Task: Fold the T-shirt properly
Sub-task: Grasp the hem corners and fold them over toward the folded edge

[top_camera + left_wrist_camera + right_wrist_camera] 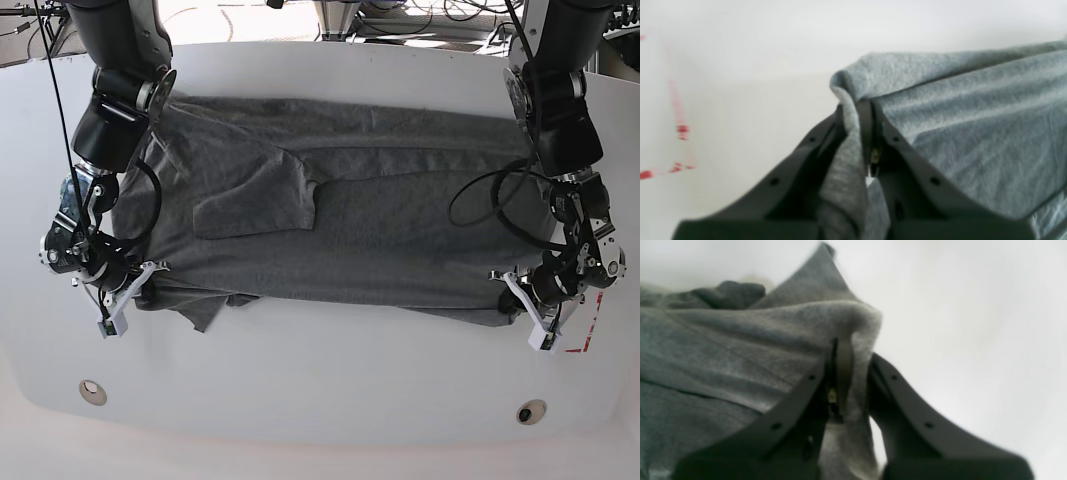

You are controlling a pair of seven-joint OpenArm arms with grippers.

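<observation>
The dark grey T-shirt lies spread across the white table, partly folded, with one sleeve flap lying on its middle. My left gripper is shut on the T-shirt's near right corner; in the left wrist view the cloth bunches between its black fingers. At the near left corner my right gripper is shut on the T-shirt too. The right wrist view shows the fabric pinched between the fingers, lifted a little off the table.
The white table has two round holes near its front edge, one hole on the left and the other hole on the right. Red tape marks sit by the left gripper. Cables hang at the back.
</observation>
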